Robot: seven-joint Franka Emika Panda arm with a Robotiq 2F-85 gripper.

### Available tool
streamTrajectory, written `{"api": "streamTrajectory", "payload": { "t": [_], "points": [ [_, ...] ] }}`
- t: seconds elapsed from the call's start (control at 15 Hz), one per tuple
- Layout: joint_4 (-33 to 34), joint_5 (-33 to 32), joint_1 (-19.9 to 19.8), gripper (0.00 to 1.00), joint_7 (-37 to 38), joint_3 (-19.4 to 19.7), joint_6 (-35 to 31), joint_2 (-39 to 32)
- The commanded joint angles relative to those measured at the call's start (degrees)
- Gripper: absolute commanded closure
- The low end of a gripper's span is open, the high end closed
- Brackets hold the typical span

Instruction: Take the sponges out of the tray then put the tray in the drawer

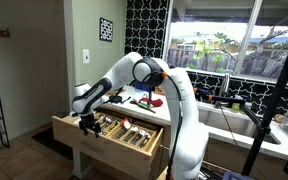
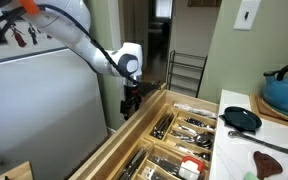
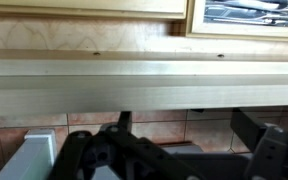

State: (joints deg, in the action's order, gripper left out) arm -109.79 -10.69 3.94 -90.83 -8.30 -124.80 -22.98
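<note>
The drawer point(image 1: 112, 142) is pulled open in both exterior views, a wide shallow light-wood one point(image 2: 109, 152) with metal cutlery point(image 2: 184, 125) in its compartments. My gripper point(image 2: 130, 103) hangs at the far end of the drawer front, its fingers down at the front panel's top edge point(image 1: 87, 123). In the wrist view the drawer front point(image 3: 144, 82) runs across the frame. My gripper point(image 3: 184, 122) shows dark fingers spread apart just below it, with floor tiles between them and nothing held. I cannot make out a tray or sponges.
On the counter beside the drawer stand a blue pot point(image 2: 287, 95), a black pan point(image 2: 241, 119) and a dark utensil point(image 2: 274, 162). A large white appliance point(image 2: 44, 100) stands across from the drawer. A sink point(image 1: 224, 120) lies under the window.
</note>
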Motion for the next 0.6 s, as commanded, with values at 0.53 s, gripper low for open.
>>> {"api": "streamTrajectory", "payload": {
  "t": [0.53],
  "points": [
    [2.2, -9.5, -1.7, 0.0, 7.4, 6.5, 0.3, -1.9]
  ]
}}
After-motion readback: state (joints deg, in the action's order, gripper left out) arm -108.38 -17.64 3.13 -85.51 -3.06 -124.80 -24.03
